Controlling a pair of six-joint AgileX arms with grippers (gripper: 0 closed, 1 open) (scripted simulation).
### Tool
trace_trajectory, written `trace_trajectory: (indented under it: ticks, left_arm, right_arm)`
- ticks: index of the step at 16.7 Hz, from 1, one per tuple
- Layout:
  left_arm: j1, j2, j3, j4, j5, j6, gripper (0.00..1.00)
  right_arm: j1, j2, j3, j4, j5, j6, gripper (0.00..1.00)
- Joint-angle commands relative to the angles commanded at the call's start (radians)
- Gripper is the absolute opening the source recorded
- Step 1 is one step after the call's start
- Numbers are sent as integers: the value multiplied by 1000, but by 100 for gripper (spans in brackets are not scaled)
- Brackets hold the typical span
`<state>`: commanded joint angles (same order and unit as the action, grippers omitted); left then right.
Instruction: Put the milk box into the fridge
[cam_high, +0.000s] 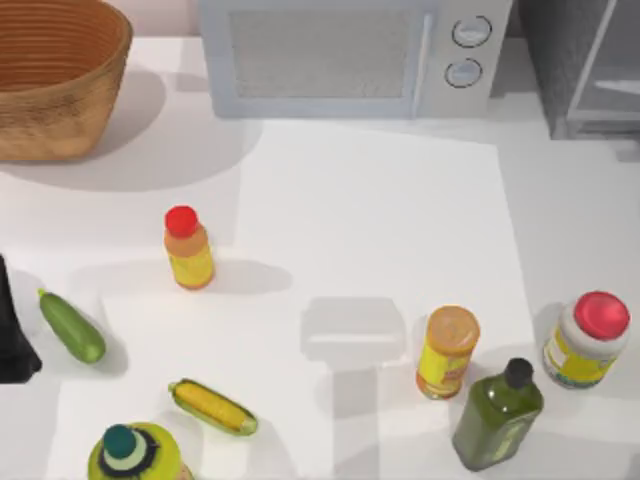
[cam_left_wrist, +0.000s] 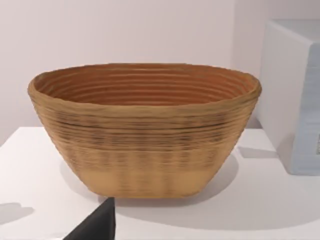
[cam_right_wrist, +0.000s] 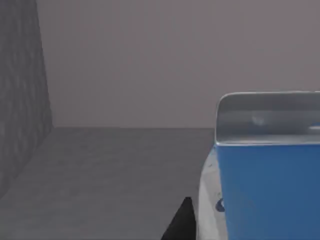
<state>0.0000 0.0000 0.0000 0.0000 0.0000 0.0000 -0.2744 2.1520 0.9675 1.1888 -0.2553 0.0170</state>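
Observation:
The milk box (cam_right_wrist: 265, 185), blue with a white lower edge, stands close in front of the right wrist camera, inside the grey fridge (cam_right_wrist: 100, 170). My right gripper (cam_right_wrist: 235, 230) is shut on it, and one dark fingertip (cam_right_wrist: 182, 222) shows against the box's side. From above, the fridge (cam_high: 585, 60) is the grey cabinet with a pale-framed door at the table's back right corner. My left arm (cam_high: 12, 330) stays parked at the table's left edge, and one of its fingertips (cam_left_wrist: 97, 225) points toward the basket.
A white microwave (cam_high: 340, 55) stands at the back centre and a woven basket (cam_high: 55, 80) at the back left. On the table lie a yellow red-capped bottle (cam_high: 187, 248), a cucumber (cam_high: 71, 326), a corn cob (cam_high: 212, 406), an orange jar (cam_high: 447, 352), a green bottle (cam_high: 497, 417) and a red-lidded jar (cam_high: 586, 340).

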Motion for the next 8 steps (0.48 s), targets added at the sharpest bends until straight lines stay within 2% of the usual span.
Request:
trace_trajectory:
  ticks: [8]
  left_arm:
    - [0, 0, 0, 0, 0, 0, 100]
  right_arm:
    - [1, 5, 22, 18, -8, -3, 0]
